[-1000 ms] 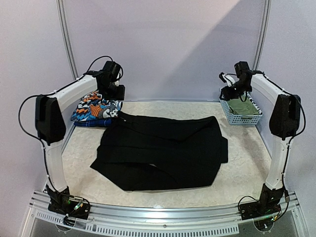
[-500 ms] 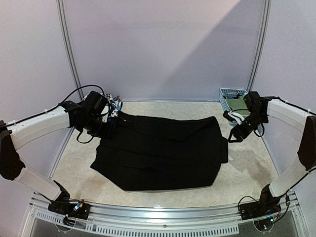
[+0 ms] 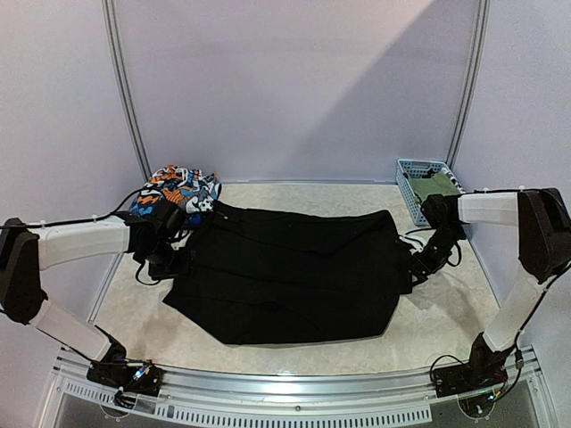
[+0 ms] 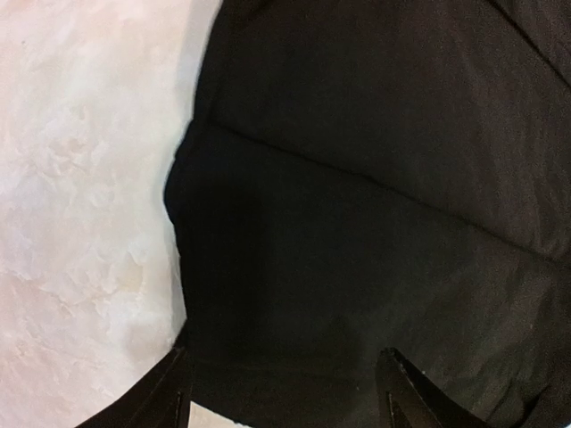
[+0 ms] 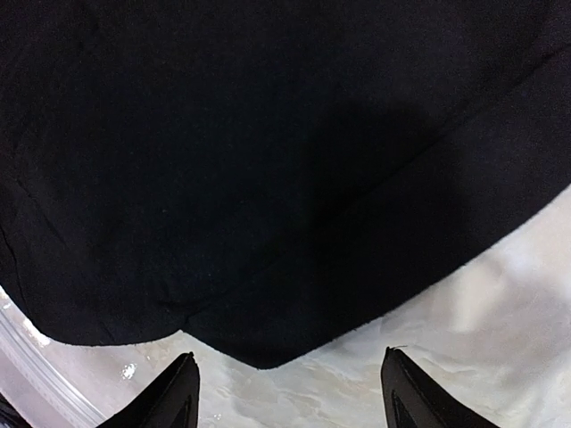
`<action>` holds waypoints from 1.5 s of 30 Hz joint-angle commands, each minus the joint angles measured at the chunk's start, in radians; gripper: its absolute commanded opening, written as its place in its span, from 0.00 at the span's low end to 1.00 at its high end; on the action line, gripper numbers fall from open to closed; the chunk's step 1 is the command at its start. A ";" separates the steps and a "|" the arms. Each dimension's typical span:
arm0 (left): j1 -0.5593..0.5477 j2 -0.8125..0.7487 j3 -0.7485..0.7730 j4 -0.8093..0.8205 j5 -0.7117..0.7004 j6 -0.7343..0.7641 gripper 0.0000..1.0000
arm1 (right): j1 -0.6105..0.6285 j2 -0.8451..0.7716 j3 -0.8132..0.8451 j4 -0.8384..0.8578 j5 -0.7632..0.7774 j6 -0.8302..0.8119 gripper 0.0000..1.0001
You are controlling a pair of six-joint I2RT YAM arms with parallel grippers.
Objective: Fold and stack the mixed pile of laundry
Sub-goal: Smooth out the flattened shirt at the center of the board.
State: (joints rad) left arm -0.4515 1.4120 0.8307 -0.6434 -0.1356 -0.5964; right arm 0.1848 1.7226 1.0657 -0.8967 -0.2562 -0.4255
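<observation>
The long black trousers [image 3: 294, 272] lie folded across the middle of the table. My left gripper [image 3: 171, 265] is open, low at their left edge; in the left wrist view the black cloth [image 4: 357, 205] lies between the spread fingers [image 4: 406, 392]. My right gripper [image 3: 416, 269] is open, low at the trousers' right edge; in the right wrist view the cloth's edge [image 5: 268, 178] lies just ahead of the spread fingertips [image 5: 178, 392]. The orange-blue-white print [image 3: 174, 192] lies folded at the back left. An olive-green piece [image 3: 435, 187] sits in the basket.
A light-blue lattice basket [image 3: 412, 183] stands at the back right by the wall. Pale marbled tabletop [image 3: 446, 312] shows around the trousers. Frame posts rise at the back left and back right.
Both arms have come down from high near the back to the table. The left gripper now sits at the trousers' left edge, the right at their right edge. The trousers have not moved.
</observation>
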 commanded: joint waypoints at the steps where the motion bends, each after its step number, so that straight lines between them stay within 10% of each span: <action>1: 0.063 0.020 -0.042 0.120 0.021 -0.031 0.71 | 0.000 0.035 -0.011 0.016 -0.030 0.011 0.69; 6: 0.130 0.056 -0.103 0.189 0.121 -0.028 0.61 | 0.001 0.061 -0.011 0.045 -0.025 0.015 0.59; 12: 0.134 0.044 -0.153 0.222 0.200 -0.059 0.48 | 0.001 0.127 0.007 0.048 -0.038 0.018 0.23; 18: 0.133 0.011 -0.161 0.194 0.191 -0.039 0.02 | -0.015 0.086 0.020 0.002 -0.011 -0.008 0.00; 28: 0.107 -0.438 -0.123 -0.017 0.166 -0.060 0.00 | -0.158 -0.087 0.156 -0.224 0.032 -0.132 0.00; 36: 0.019 -0.470 -0.176 -0.056 0.211 -0.119 0.01 | -0.328 0.106 0.295 -0.190 0.119 -0.178 0.00; 42: -0.042 -0.467 -0.160 -0.059 0.142 -0.097 0.35 | -0.347 0.168 0.321 -0.228 0.029 -0.154 0.43; 45: -0.149 -0.507 -0.129 -0.061 0.099 -0.050 0.42 | -0.345 0.032 0.278 -0.249 -0.012 -0.165 0.49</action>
State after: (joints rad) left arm -0.4915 0.9463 0.6594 -0.6819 0.0311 -0.6968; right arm -0.1719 1.9144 1.3724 -1.0977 -0.1986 -0.5812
